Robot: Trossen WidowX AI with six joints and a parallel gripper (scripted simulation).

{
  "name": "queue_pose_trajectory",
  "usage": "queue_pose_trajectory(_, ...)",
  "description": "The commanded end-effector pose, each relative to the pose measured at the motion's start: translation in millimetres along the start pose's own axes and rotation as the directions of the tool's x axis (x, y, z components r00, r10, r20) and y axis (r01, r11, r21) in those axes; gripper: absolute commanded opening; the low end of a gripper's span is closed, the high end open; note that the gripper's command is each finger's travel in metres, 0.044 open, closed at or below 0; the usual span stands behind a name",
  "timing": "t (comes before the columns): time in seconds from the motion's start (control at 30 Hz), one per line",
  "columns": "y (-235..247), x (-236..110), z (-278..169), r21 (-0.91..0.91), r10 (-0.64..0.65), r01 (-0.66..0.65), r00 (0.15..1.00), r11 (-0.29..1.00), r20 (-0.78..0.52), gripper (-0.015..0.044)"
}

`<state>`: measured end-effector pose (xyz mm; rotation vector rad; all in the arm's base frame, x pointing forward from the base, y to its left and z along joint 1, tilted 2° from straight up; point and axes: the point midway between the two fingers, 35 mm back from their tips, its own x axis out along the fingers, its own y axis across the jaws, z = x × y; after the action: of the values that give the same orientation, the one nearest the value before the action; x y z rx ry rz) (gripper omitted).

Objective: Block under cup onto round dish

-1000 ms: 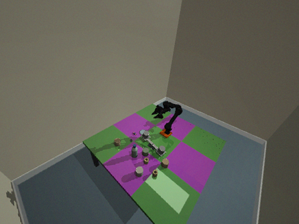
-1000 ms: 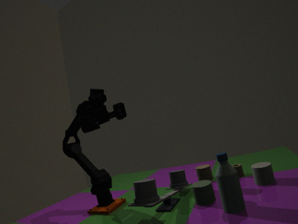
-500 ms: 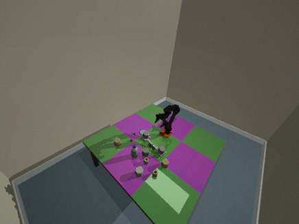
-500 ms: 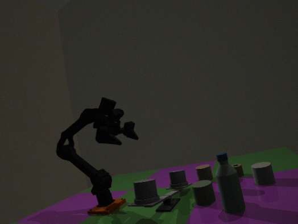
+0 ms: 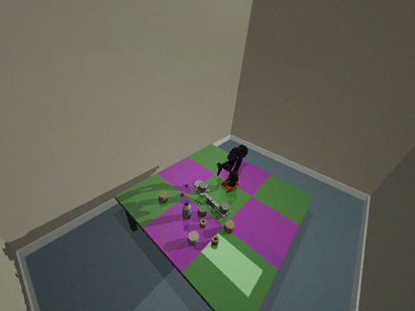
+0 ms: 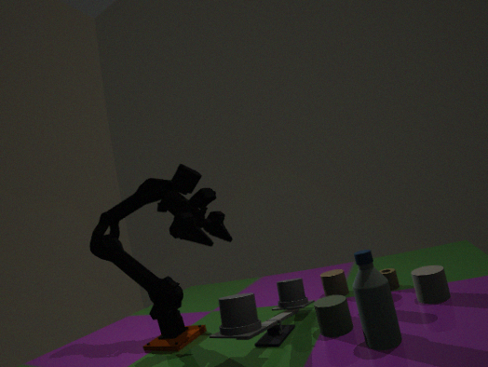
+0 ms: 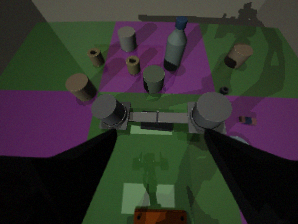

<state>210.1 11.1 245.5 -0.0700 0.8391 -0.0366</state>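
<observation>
- The counter (image 5: 281, 204) is a checker of green and purple squares with one pale green rectangle (image 5: 233, 265) toward its near end in the top view.
- The black arm (image 6: 126, 261) rises from an orange base plate (image 6: 193, 333) and bends forward over the counter.
- The claw (image 6: 219, 237) hangs in the air above the balance, tilted downward, spread wide with nothing between its fingers.
- A clear bottle (image 6: 376, 307) with a blue cap stands upright beyond the balance as seen from the wrist.
- The balance (image 7: 156, 118) lies crosswise in the wrist view, a grey bar with a plate at each end.
- Two grey cups stand upside down on the plates: the left cup (image 7: 108, 109) and the right cup (image 7: 212, 109). Both are in place; the block is out of sight, and which cup covers it cannot be told.
- The round dish (image 5: 199, 184) lies flat, just beside the cup nearest the arm in the top view.
- Loose cylinders stand around: a grey one (image 7: 153, 78) just behind the balance, a tan one (image 7: 81, 87) to its left, another grey one (image 7: 127, 38) farther back.
- Two small tan rings (image 7: 132, 64) stand near them.
</observation>
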Motion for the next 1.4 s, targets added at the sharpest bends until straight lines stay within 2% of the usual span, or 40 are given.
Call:
queue_pose_trajectory(0.0, 8.1, 9.6, 5.7, -0.101, 0.022, -0.028, 0.998, 0.995, -0.058, 0.0440)
queue_pose_trajectory(0.3, 29.5, 32.8, 21.7, -0.358, 0.063, -0.127, 0.981, 0.925, -0.184, 0.0440)
queue_pose_trajectory(0.6, 52.3, 59.1, 31.9, -0.568, 0.085, -0.260, 0.945, 0.781, -0.316, 0.0440)
queue_pose_trajectory(1.0, 85.0, 98.9, 35.8, -0.734, 0.089, -0.462, 0.869, 0.498, -0.487, 0.0440)
queue_pose_trajectory(1.37, 117.1, 139.1, 28.1, -0.755, 0.072, -0.630, 0.774, 0.182, -0.629, 0.0440)
